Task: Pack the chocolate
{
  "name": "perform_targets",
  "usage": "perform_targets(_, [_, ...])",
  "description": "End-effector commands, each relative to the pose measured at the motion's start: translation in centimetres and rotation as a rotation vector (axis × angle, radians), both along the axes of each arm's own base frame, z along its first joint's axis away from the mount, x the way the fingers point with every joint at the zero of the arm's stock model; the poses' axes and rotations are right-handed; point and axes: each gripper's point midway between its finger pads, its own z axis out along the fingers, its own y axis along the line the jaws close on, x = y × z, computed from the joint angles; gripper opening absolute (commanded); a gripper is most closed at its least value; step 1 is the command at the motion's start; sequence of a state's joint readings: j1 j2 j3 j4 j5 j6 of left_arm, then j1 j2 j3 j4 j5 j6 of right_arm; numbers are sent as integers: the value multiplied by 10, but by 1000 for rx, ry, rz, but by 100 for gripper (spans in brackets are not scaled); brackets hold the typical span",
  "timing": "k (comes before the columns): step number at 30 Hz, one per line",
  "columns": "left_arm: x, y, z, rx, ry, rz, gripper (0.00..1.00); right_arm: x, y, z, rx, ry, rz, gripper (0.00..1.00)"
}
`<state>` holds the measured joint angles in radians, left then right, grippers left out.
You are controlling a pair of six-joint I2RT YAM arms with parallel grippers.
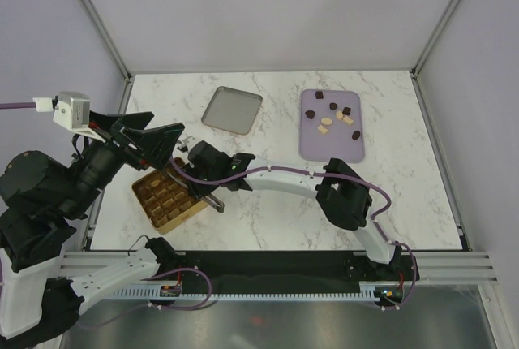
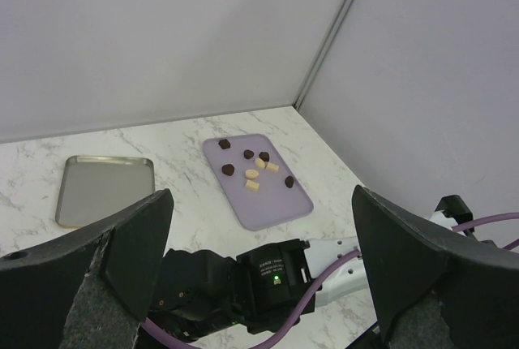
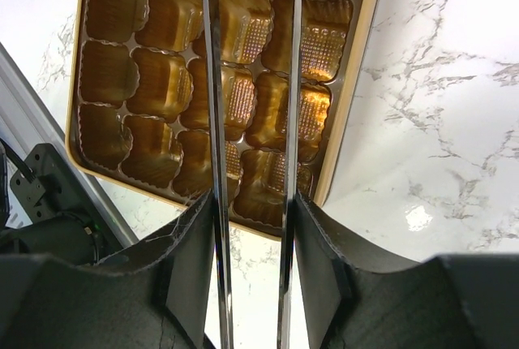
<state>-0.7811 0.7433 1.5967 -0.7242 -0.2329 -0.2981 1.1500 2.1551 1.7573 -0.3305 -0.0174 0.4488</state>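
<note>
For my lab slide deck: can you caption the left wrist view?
Open left gripper frames the lilac tray of dark and cream chocolate pieces, a metal tray beside it.

— You've got bright, even overhead light; shadows on the counter (image 1: 268, 211) are soft.
— Glare?
— One spot beside the box (image 3: 105, 81); your left tool (image 2: 261, 195) looks blurred up close.

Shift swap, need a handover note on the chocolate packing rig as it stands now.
Left pincer: open, empty, held up at the left.
Right pincer: down over the gold box; blades slightly apart, can't tell if it holds a piece.
Chocolate: nine pieces on the lilac tray.
Done: at least one piece visible in the box.
Left to do: move all of them into the box.
</note>
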Motion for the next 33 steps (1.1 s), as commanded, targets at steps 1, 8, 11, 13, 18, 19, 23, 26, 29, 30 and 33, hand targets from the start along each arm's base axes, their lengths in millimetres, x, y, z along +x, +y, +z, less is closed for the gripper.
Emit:
perform_targets(1, [3, -5, -1, -14, 18, -7, 99, 6, 1, 57, 90, -84, -18, 49])
perform_targets(8, [9, -8, -8, 13, 31, 5, 99, 24, -30, 99, 116, -157, -88, 48])
perform_targets(11, [13, -12, -14, 32, 42, 4, 99, 39, -59, 113, 119, -172, -142, 48])
perform_targets(13, [15, -14, -19, 45, 50, 5, 99, 55, -87, 122, 101, -186, -200, 48])
perform_targets(18, [23, -18, -35, 88, 75, 17, 100, 94, -190, 105, -50, -187, -402, 48])
perform_targets(19, [26, -20, -41, 103, 86, 23, 100, 101, -213, 114, -61, -210, -461, 48])
perform_targets(23, [36, -25, -60, 143, 122, 41, 100, 122, -307, 97, -209, -223, -646, 49])
perform_targets(26, [42, -31, -71, 169, 146, 38, 100, 131, -358, 82, -292, -189, -723, 49])
perform_targets(29, [45, -35, -78, 188, 162, 35, 100, 134, -383, 69, -316, -145, -717, 50])
perform_targets(30, [46, -36, -79, 189, 165, 33, 100, 136, -391, 67, -317, -133, -723, 51])
perform_targets(33, [48, -39, -83, 197, 174, 33, 100, 139, -400, 59, -331, -112, -697, 53])
